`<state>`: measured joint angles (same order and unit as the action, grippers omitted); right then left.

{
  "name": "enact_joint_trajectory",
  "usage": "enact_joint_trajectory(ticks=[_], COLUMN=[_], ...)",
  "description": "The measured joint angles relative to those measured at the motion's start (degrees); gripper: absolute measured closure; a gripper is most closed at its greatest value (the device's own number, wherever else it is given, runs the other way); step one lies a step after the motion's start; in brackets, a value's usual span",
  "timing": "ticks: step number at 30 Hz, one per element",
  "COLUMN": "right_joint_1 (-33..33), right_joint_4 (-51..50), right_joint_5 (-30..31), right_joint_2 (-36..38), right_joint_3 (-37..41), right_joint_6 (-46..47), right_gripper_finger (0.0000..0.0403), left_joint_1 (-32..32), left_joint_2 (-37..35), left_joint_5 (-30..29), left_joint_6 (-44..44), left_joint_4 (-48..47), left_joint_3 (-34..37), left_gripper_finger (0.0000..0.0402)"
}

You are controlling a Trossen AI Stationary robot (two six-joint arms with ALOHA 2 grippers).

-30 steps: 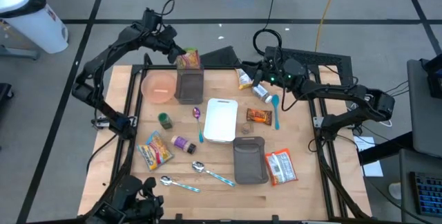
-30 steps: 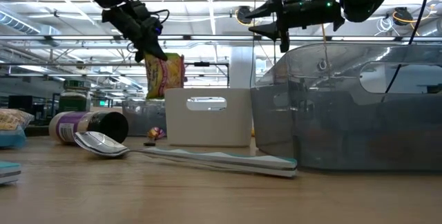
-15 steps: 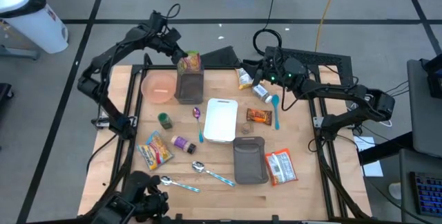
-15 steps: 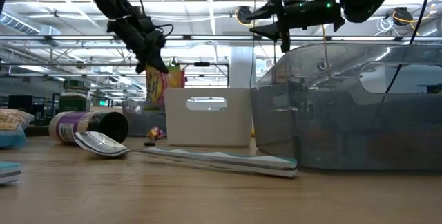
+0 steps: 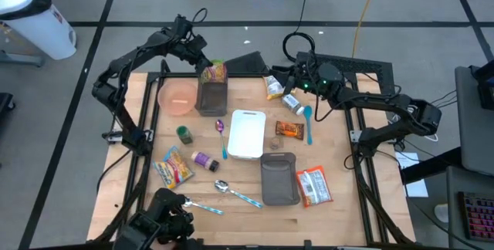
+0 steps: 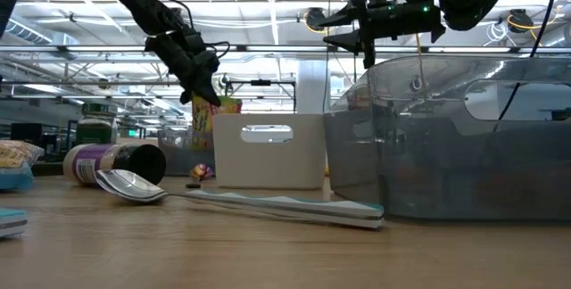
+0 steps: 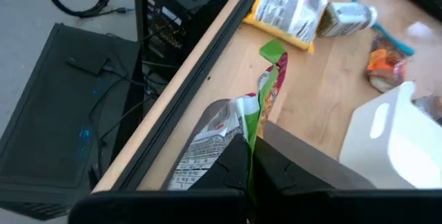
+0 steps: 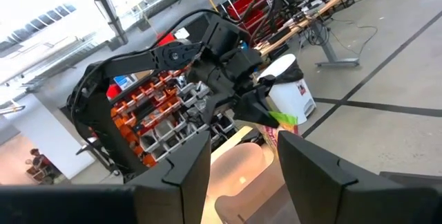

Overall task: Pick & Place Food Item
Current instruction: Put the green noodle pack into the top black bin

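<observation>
Wooden table (image 5: 340,204) carries scattered items. Nearest, at 6 o'clock, lie a spoon (image 5: 235,193), a grey bin (image 5: 279,179) and a red snack packet (image 5: 314,186). Mid-table stands a white container (image 5: 247,133), with a purple jar (image 5: 205,160) at its 8 o'clock. Farther, at 11 o'clock, a pink bowl (image 5: 177,96) sits beside a dark clear bin (image 5: 211,96). Left gripper (image 5: 202,62) is clamped on a green-topped snack bag (image 5: 214,71) (image 7: 266,92), held above the bin's far edge. Right gripper (image 5: 287,72) hovers at 1 o'clock, fingers parted, holding nothing.
</observation>
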<state>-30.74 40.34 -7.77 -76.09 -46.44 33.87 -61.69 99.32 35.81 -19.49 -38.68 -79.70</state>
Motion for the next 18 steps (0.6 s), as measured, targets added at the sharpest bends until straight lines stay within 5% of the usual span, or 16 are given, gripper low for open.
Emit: enact_joint_trajectory(ticks=[18], right_joint_1=[0.02], right_joint_4=[-0.31], right_joint_5=[0.06], right_joint_2=[0.0], right_joint_3=[0.0], right_joint_6=[-0.22], right_gripper_finger=[0.0243], left_joint_1=[0.24], left_joint_2=[2.5], left_joint_5=[-2.69], left_joint_6=[-2.43], left_joint_4=[1.58], left_joint_3=[0.0], left_gripper_finger=[0.0398])
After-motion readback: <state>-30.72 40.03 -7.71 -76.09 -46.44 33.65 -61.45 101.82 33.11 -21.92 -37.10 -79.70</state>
